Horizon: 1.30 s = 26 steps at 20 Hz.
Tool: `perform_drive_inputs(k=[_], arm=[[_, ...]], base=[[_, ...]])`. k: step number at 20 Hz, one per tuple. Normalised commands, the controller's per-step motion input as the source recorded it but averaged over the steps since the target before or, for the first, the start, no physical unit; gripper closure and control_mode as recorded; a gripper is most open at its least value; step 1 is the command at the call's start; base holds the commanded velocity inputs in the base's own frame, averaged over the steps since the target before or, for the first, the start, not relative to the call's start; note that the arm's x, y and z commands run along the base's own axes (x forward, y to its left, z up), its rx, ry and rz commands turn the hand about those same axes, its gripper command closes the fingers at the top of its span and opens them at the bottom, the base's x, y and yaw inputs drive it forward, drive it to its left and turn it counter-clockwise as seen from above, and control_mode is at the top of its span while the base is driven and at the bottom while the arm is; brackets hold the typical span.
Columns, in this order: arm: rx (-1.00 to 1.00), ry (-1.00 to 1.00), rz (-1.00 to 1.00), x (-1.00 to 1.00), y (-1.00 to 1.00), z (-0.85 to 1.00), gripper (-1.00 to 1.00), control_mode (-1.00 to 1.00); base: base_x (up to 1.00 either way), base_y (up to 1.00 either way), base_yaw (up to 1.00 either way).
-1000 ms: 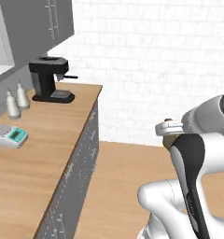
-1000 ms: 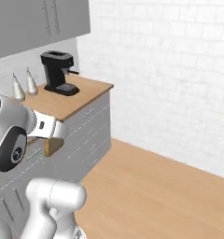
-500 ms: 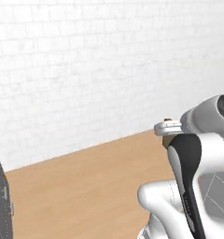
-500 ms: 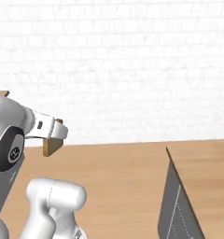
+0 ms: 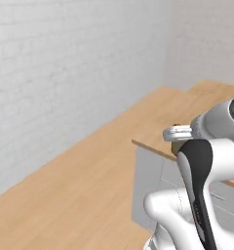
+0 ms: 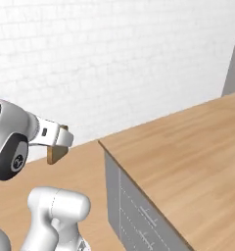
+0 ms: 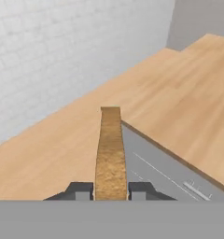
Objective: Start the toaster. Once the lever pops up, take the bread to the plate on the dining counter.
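you have the white brick wall (image 6: 105, 54) ahead and the wood floor (image 5: 75, 195) below it, and the dining counter (image 6: 188, 152) runs in from the right with its grey base toward you. the claw (image 7: 111, 190) is closed down to the thickness of the bread (image 7: 109, 149), which stands on edge between the two fingers; in the right base view the slice pokes out below the hand, raised over the floor and just short of the counter's near corner. my worry is that corner: if you carry on at this height the slice could clip the counter edge and twist or slip out of the narrow pinch, since only its upper edge looks held. a quick swing of the arm could also shake it loose. the stretch of counter top in view carries no plate, bowl or other container, so you cannot yet judge where to set the slice down.
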Motion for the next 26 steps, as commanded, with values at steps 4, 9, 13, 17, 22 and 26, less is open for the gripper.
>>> perform_drive_inputs(k=[4, 9, 13, 17, 22, 26], arm=[[0.00, 0.00, 0.00, 0.00, 0.00, 0.00, 1.00, 1.00], [0.00, 0.00, 0.00, 0.00, 0.00, 0.00, 1.00, 1.00], [0.00, 0.00, 0.00, 0.00, 0.00, 0.00, 1.00, 1.00], [0.00, 0.00, 0.00, 0.00, 0.00, 0.00, 1.00, 1.00], [0.00, 0.00, 0.00, 0.00, 0.00, 0.00, 1.00, 1.00], [0.00, 0.00, 0.00, 0.00, 0.00, 0.00, 1.00, 1.00]], base=[[0.20, 0.49, -0.44], [0.26, 0.21, -0.59], [0.00, -0.44, -0.84], [0.00, -0.40, -0.87], [0.00, -0.45, -0.76], [0.20, -0.08, -0.47]])
